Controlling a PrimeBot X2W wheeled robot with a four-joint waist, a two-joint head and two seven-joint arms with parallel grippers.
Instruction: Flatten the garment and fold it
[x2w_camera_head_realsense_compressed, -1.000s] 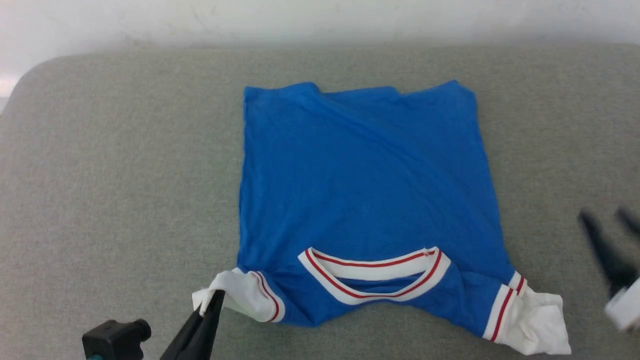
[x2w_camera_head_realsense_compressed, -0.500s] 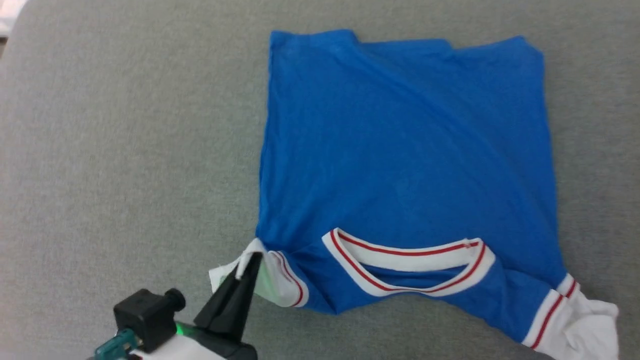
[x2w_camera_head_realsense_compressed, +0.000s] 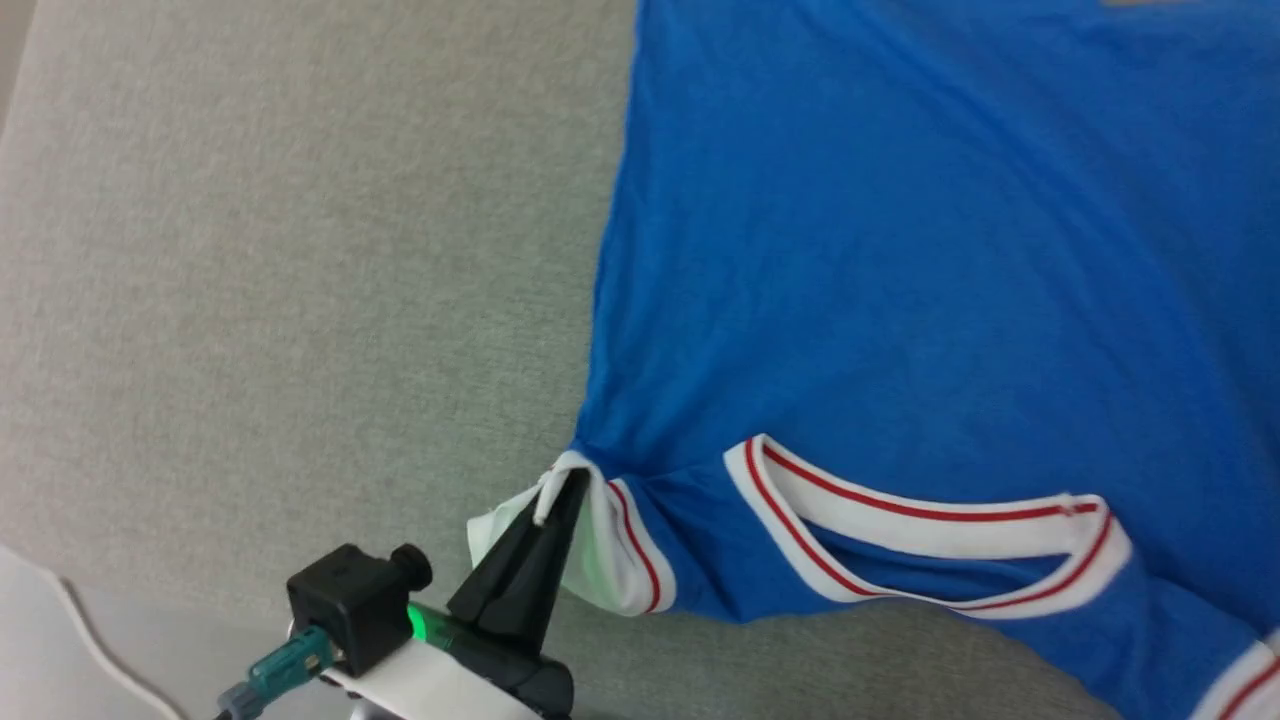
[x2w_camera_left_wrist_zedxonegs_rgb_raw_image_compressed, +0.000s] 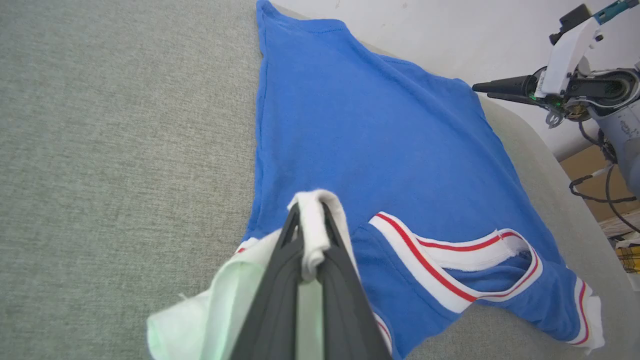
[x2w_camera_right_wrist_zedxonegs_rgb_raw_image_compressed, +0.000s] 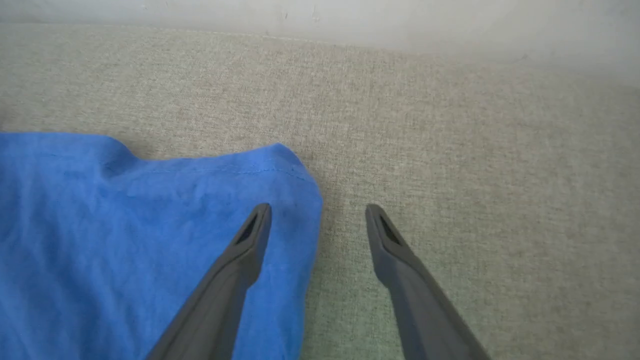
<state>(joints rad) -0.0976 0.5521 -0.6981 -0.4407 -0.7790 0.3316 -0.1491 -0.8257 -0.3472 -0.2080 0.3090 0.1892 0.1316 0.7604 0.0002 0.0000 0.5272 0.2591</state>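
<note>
The garment (x2w_camera_head_realsense_compressed: 900, 260) is a royal-blue T-shirt spread on the grey padded surface, its red-and-white striped collar (x2w_camera_head_realsense_compressed: 920, 540) towards me. My left gripper (x2w_camera_head_realsense_compressed: 570, 480) is shut on its white left sleeve (x2w_camera_head_realsense_compressed: 600, 550), which is bunched and lifted a little. In the left wrist view the sleeve fabric (x2w_camera_left_wrist_zedxonegs_rgb_raw_image_compressed: 312, 220) wraps over the shut fingertips of that gripper (x2w_camera_left_wrist_zedxonegs_rgb_raw_image_compressed: 310, 210), and the garment (x2w_camera_left_wrist_zedxonegs_rgb_raw_image_compressed: 375, 130) stretches away beyond. My right gripper (x2w_camera_right_wrist_zedxonegs_rgb_raw_image_compressed: 317, 212) stands open above the far hem corner of the garment (x2w_camera_right_wrist_zedxonegs_rgb_raw_image_compressed: 150, 225), one finger over the blue cloth, the other over bare surface.
The grey padded surface (x2w_camera_head_realsense_compressed: 280, 260) stretches wide to the left of the shirt; its near edge and a white cable (x2w_camera_head_realsense_compressed: 90, 640) show at the lower left. A pale wall (x2w_camera_right_wrist_zedxonegs_rgb_raw_image_compressed: 320, 20) runs behind the far edge. Boxes and cables (x2w_camera_left_wrist_zedxonegs_rgb_raw_image_compressed: 600, 190) sit off the right side.
The head camera has dipped and come closer, so the shirt now looks bigger. My left gripper stays shut on the white sleeve. The right gripper has left the head view.
</note>
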